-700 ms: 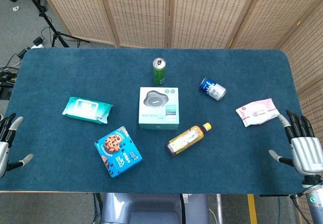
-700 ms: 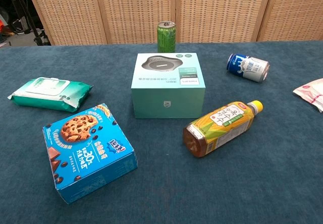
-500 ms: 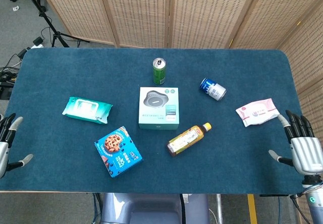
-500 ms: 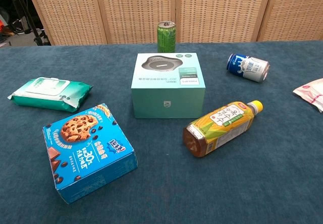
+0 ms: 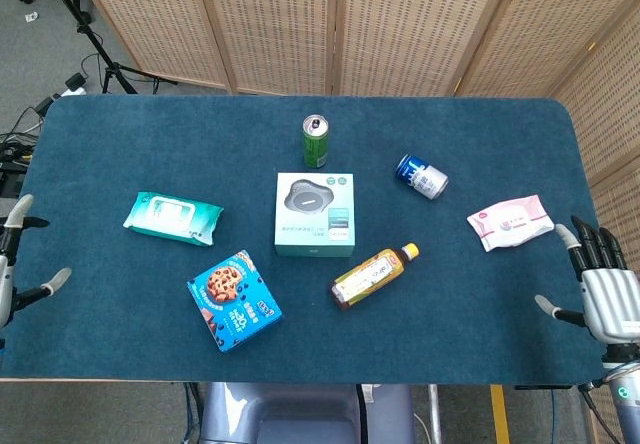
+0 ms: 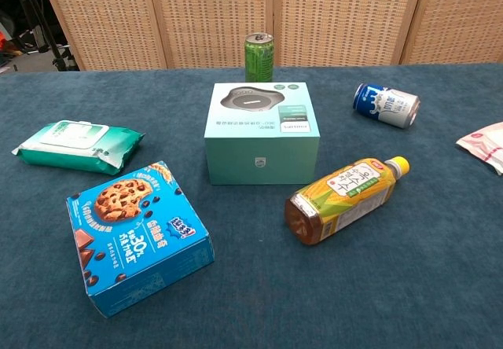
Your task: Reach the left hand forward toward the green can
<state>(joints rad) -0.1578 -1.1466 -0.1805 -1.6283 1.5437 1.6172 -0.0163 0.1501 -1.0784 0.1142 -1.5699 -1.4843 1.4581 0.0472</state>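
The green can (image 5: 316, 142) stands upright at the back middle of the blue table, just behind the teal box (image 5: 314, 214); the chest view shows the green can (image 6: 258, 57) behind that teal box (image 6: 262, 132) too. My left hand (image 5: 12, 269) is at the table's left edge, far from the can, fingers spread and holding nothing. At the right edge, my right hand (image 5: 600, 289) is also spread and empty. Neither hand appears in the chest view.
On the table lie a wet-wipes pack (image 5: 172, 218), a blue cookie box (image 5: 233, 300), a tea bottle on its side (image 5: 372, 275), a blue-white can on its side (image 5: 421, 176) and a pink pack (image 5: 510, 221). Wicker screens stand behind.
My left hand has shifted slightly up and forward at the left edge. The right hand has barely moved. The objects have not moved.
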